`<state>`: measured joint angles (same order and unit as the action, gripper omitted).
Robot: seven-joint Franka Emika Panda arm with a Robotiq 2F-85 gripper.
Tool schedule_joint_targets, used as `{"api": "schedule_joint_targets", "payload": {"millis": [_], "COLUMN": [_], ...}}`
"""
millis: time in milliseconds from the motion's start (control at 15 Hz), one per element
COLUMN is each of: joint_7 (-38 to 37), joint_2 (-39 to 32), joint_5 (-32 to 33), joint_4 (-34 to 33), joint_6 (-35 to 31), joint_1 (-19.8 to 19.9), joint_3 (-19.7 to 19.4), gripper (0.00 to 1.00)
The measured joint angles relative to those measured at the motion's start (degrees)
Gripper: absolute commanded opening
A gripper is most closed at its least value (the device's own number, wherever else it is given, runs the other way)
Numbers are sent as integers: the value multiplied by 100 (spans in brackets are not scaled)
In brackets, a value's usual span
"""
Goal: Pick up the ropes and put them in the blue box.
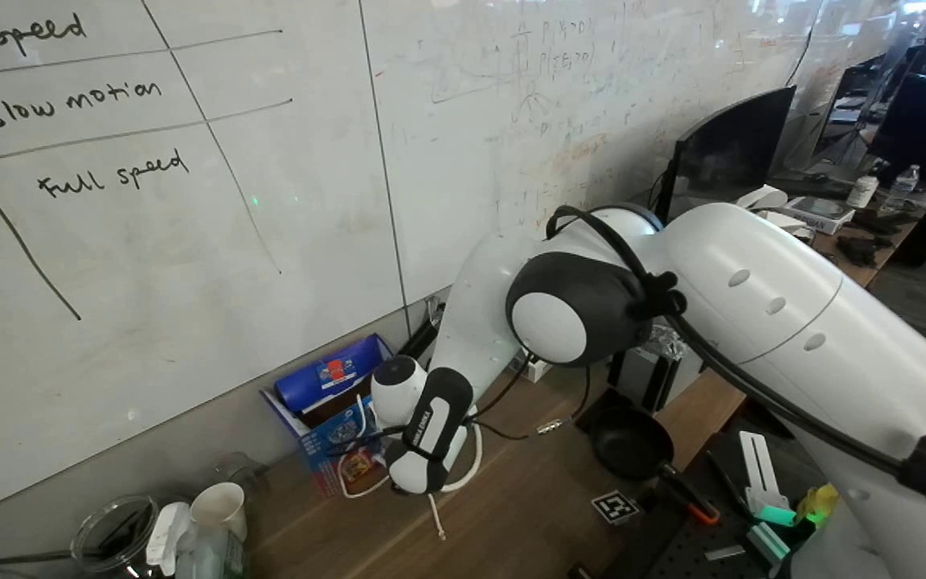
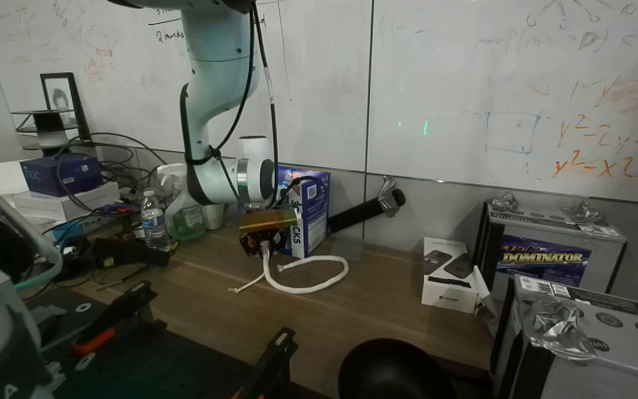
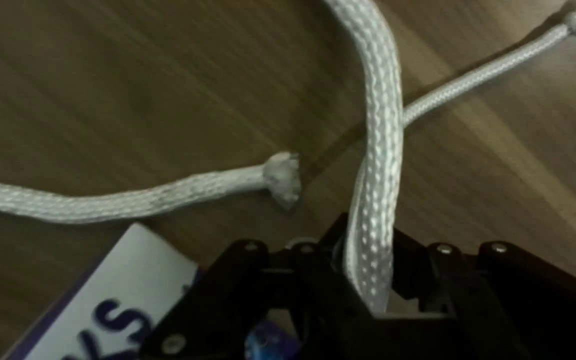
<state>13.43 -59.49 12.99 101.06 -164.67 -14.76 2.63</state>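
Gripper (image 3: pixel 369 260): jaws narrowed to rope thickness, clamped about the thick rope (image 3: pixel 384 120). The thin rope (image 3: pixel 483 72) passes behind it and leads down to the jaws; whether it is also pinched cannot be told. Ropes distinguishable: two.

Orientation, in an exterior view: the thick rope descends from the gripper, curves right over the wood-grain table (image 2: pixel 374 293) and doubles back, its flared end pointing left; its long axis forms a loop. The thin rope runs down and left, nearly straight, to a knobbed end.

Blue box (image 2: pixel 314 216): quantity one, just beside the gripper, uncovered at the top. It stands upright, long axis vertical, near the grey lower wall (image 2: pixel 446 216). A white strand (image 1: pixel 362 412) shows at its front; which rope this belongs to cannot be told.

Table contents: two grey cases (image 2: pixel 546 257), each topped with foil (image 2: pixel 560 330), one lettered DOMINATOR; one white carton (image 2: pixel 449 274); one black pan (image 1: pixel 632 446); one printed marker (image 1: pixel 615 507); one spray bottle (image 2: pixel 186 219); one paper cup (image 1: pixel 219 508).

Room: a whiteboard (image 2: pixel 324 72) with handwriting spans the background in both exterior views. A curved black monitor (image 1: pixel 728 149) stands before it.
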Motion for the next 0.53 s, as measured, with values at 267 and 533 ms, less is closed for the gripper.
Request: {"api": "schedule_joint_targets", "payload": {"millis": [267, 533], "joint_7": [-683, -1623], "joint_2": [762, 1646], "joint_5": [218, 643], "joint_4": [239, 552], "joint_6": [3, 140], "joint_1": [-565, -1407], "joint_3": [-733, -1623], "gripper": [6, 6]}}
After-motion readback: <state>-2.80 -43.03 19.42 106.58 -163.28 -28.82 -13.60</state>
